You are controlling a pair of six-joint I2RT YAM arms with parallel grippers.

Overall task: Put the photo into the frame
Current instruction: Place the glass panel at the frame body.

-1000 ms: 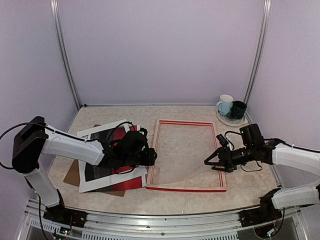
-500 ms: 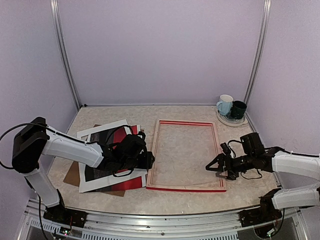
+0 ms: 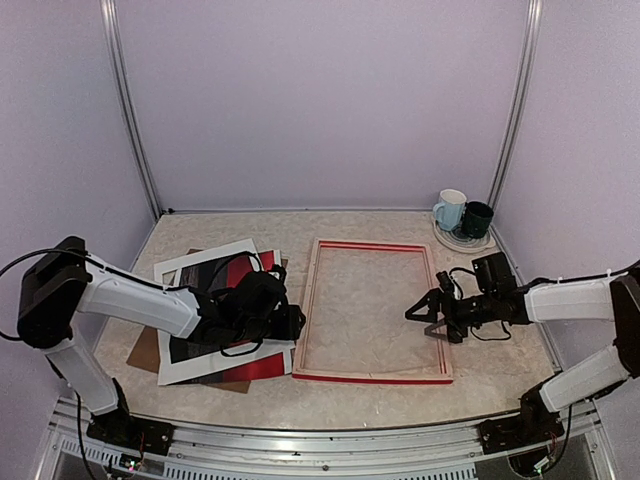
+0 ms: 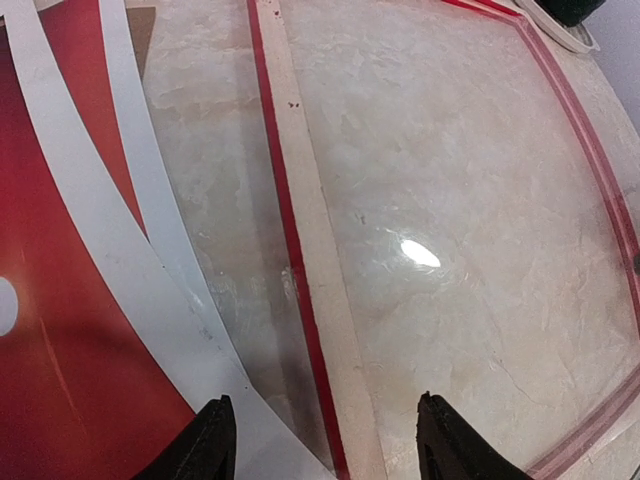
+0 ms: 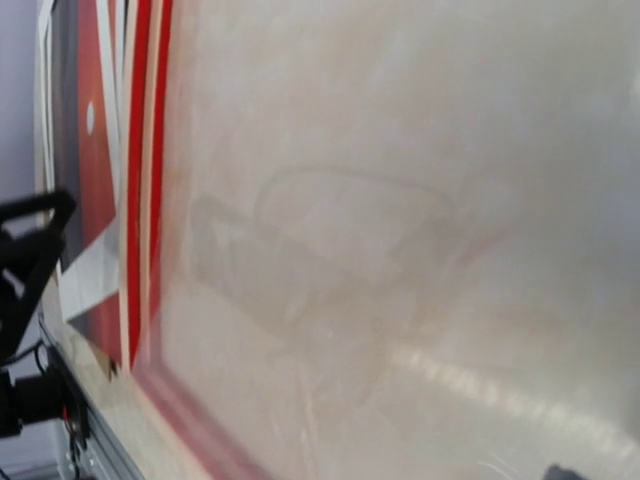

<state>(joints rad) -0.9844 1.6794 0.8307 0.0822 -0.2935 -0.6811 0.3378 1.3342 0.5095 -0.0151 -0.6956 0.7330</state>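
Observation:
The frame (image 3: 372, 246) lies flat mid-table, with a red face, pale wood sides and clear glass inside. Left of it the photo (image 3: 232, 272), red and dark, lies under a white mat (image 3: 200, 372). My left gripper (image 3: 291, 323) hovers low and open at the frame's left rail. In the left wrist view its fingertips straddle that rail (image 4: 312, 300) and the mat's edge, with the photo (image 4: 60, 350) beside them and nothing held. My right gripper (image 3: 424, 314) stands open just above the frame's right rail. The right wrist view is blurred, showing glass and the far photo (image 5: 95, 160).
A brown backing board (image 3: 145, 350) sticks out from under the mat at the near left. A light blue mug (image 3: 450, 209) and a dark mug (image 3: 477, 218) stand on a plate at the back right corner. Purple walls enclose the table.
My right gripper spread its fingers wider and came down over the right rail. My left gripper slid a little left and nearer.

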